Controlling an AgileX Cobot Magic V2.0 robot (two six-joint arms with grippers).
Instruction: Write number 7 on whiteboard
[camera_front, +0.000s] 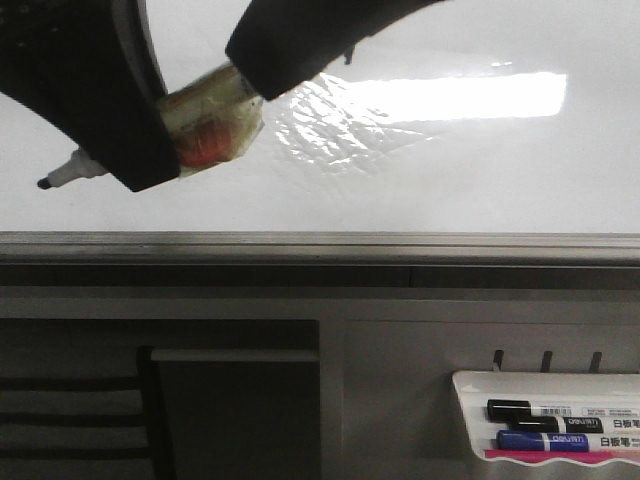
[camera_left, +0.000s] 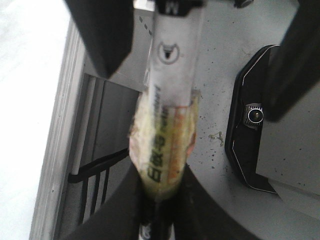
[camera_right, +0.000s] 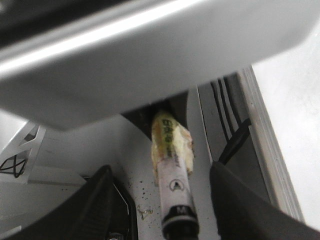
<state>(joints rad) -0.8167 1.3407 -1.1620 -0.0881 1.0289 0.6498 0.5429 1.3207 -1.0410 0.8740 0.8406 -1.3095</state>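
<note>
Gripping the taped middle of a marker, the left gripper has its jaws closed narrow on the yellowish tape wad. The right gripper has its jaws spread wide. They stand on either side of the marker's dark-ringed end without touching it.

In the front view the marker slants down to the left, and its black tip pokes out from under a dark arm over the left part of the whiteboard. Whether the tip touches the surface cannot be told.

The whiteboard lies flat across the upper half of that view. A bright rectangular reflection sits to the right of the jaws, and the grey edge strip runs along the near side.

A small dark mark shows on the board just beside the upper arm's edge, too little of it visible to read as a figure.

Below the strip, at the lower right, a white tray holds two black markers and a blue marker lying side by side.
</note>
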